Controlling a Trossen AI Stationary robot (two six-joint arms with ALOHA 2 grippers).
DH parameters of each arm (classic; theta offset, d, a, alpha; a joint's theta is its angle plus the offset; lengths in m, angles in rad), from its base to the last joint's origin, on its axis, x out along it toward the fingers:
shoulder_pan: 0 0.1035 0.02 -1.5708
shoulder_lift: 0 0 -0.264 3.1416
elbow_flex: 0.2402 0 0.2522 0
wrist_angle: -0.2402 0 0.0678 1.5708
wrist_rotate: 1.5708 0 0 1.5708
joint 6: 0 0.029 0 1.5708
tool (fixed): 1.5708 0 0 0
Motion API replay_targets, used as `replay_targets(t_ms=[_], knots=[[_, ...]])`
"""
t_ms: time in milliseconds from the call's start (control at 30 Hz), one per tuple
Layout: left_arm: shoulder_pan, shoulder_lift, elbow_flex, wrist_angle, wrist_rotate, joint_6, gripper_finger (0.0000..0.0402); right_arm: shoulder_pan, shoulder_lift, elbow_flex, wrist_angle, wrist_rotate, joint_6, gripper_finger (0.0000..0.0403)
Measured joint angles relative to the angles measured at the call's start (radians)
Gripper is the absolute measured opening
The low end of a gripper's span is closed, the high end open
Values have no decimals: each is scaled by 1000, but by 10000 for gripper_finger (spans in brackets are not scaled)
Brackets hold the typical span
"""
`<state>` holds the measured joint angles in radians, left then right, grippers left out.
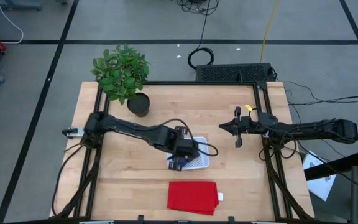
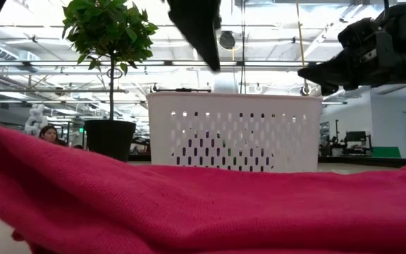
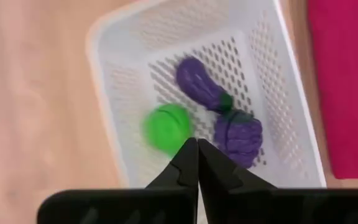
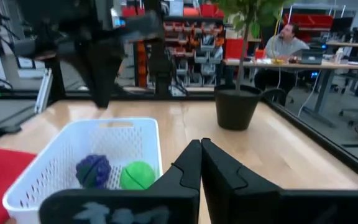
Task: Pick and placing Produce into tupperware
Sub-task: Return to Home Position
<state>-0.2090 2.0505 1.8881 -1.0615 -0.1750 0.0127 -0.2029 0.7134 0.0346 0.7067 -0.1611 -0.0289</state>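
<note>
Evidently finished: all three produce pieces (image 3: 238,138) sit inside the tupperware (image 3: 114,74); left tool (image 3: 197,144) above, right tool (image 4: 201,144) aside, both pinched together.

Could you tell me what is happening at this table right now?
All three toy produce pieces, the green ball, the purple grape and the dark purple eggplant, lie inside the white container. The left gripper hovers above it, shut and empty. The right gripper waits shut over the table's right side, holding nothing.

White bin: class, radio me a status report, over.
Left gripper shut, empty, over the white bin. Right gripper shut, empty, apart to its side. Green ball, grape, eggplant inside. Nothing blocking.
</note>
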Motion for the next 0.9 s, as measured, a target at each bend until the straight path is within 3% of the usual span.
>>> replay_targets(t_ms=[233, 500, 700, 900], knots=[[-3, -150, 0, 44, -110, 72, 1, 2, -21, 0, 9, -48, 25, 0], [2, -364, -46, 136, -124, 143, 0, 2, -57, 0, 18, -82, 71, 0], [32, -611, -322, 360, -126, 112, 0, 2, -106, 0, 31, -154, 100, 0], [73, -840, -700, 741, -82, 85, 0, 2, -143, 0, 32, -154, 96, 0]])
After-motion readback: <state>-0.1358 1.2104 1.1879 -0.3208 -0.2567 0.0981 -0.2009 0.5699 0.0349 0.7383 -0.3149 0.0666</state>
